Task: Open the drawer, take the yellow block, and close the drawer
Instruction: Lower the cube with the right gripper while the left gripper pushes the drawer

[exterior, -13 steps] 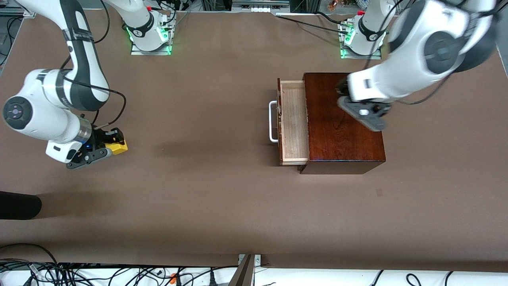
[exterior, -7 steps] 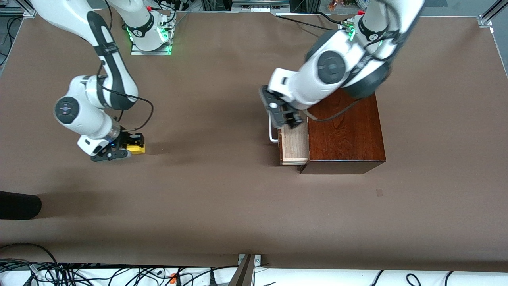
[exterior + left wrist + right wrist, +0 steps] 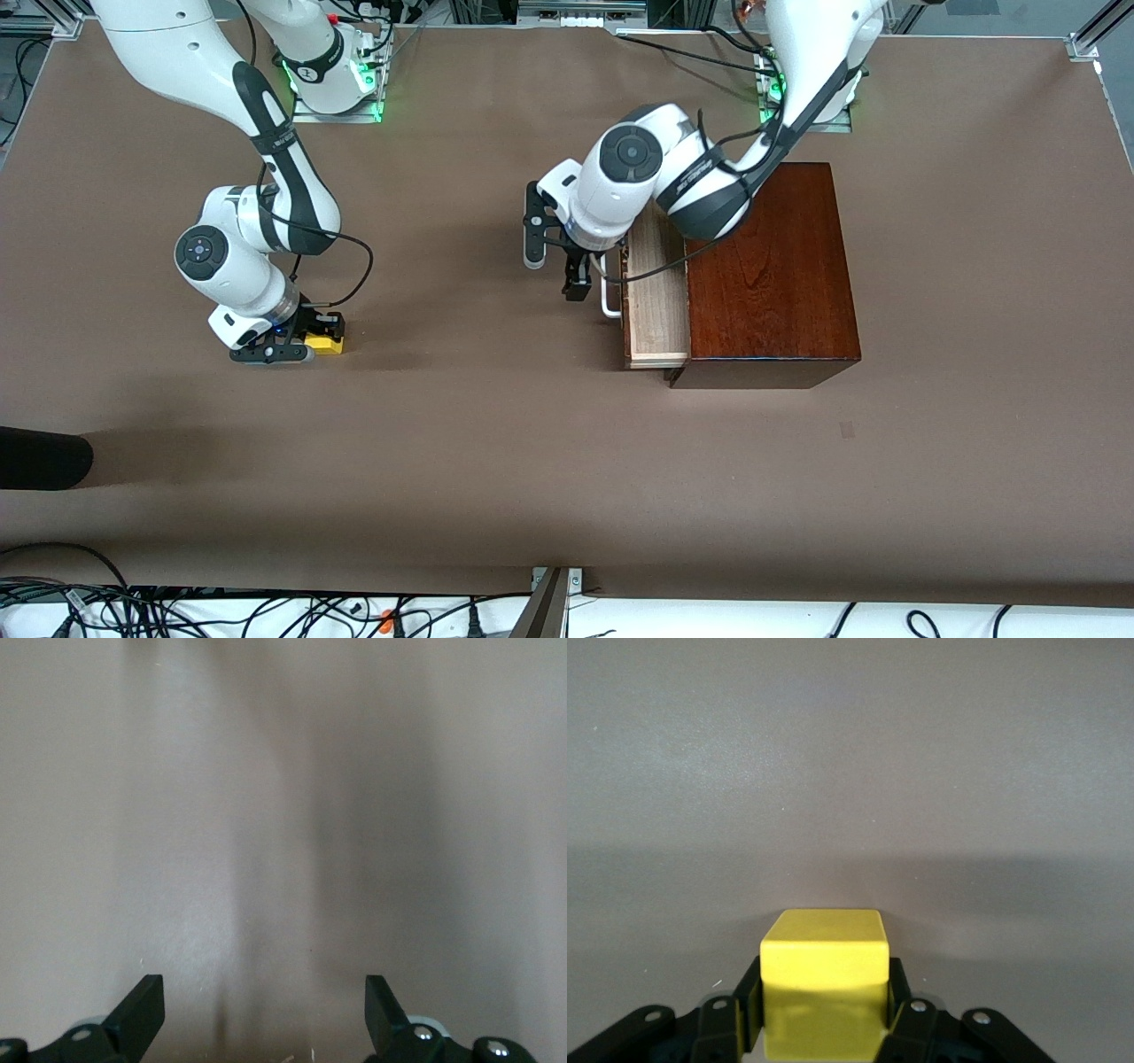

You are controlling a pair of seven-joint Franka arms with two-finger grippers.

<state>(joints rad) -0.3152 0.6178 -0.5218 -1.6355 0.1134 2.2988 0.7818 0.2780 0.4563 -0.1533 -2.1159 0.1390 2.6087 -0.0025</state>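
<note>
A: Item one?
B: Left gripper (image 3: 265, 1014), two dark fingertips (image 3: 142, 1010) set wide apart, nothing between them.

A: Item two?
B: Brown table surface (image 3: 266, 815) (plain, matte), filling the view under the gripper, crossed by soft lengthwise bands of shadow.

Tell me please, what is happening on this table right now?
The right pincer is shut on the yellow block, low over the table toward the right arm's end. The drawer of the dark wooden box is pulled out, and its visible part looks empty. The left pincer is open just in front of the drawer's white handle, apparently about to push it shut.
</note>
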